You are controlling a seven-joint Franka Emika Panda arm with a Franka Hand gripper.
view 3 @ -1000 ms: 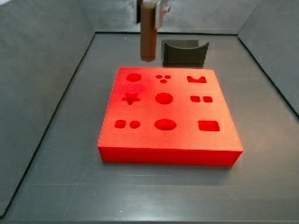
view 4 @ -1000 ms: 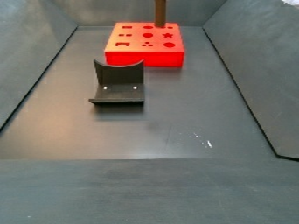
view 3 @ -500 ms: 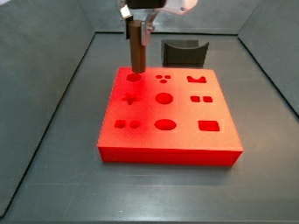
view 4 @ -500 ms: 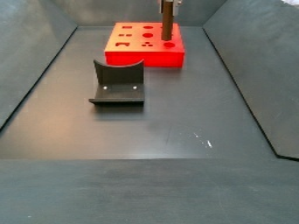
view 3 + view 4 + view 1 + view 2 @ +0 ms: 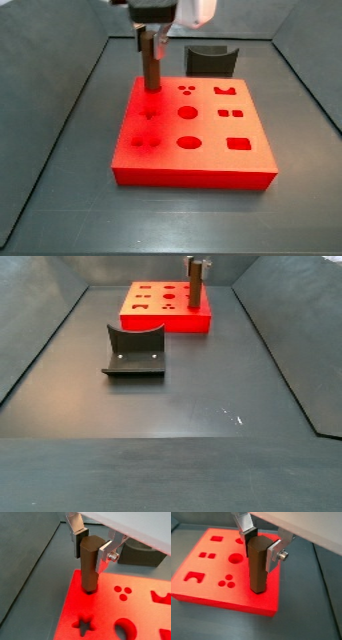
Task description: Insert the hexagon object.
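Note:
The hexagon object [image 5: 89,567] is a long brown peg, held upright in my gripper [image 5: 91,551], which is shut on its upper end. It also shows in the wrist view [image 5: 256,569]. Its lower end meets the top of the red block [image 5: 201,160] at a far corner, over the hole there, which it hides. I cannot tell how deep it sits. In a side view the gripper [image 5: 152,40] hangs above that corner with the peg [image 5: 151,68] below it. In the other side view the peg [image 5: 195,283] stands at the block's [image 5: 163,322] near right corner.
The red block has several other shaped holes, among them a star [image 5: 85,625] and three small dots [image 5: 122,592]. A dark fixture [image 5: 210,60] stands on the floor beside the block, also in a side view [image 5: 136,351]. Grey walls enclose the floor.
The gripper has carried the peg from above the block's far edge down and across to the corner hole. The peg's lower end now meets the block's top.

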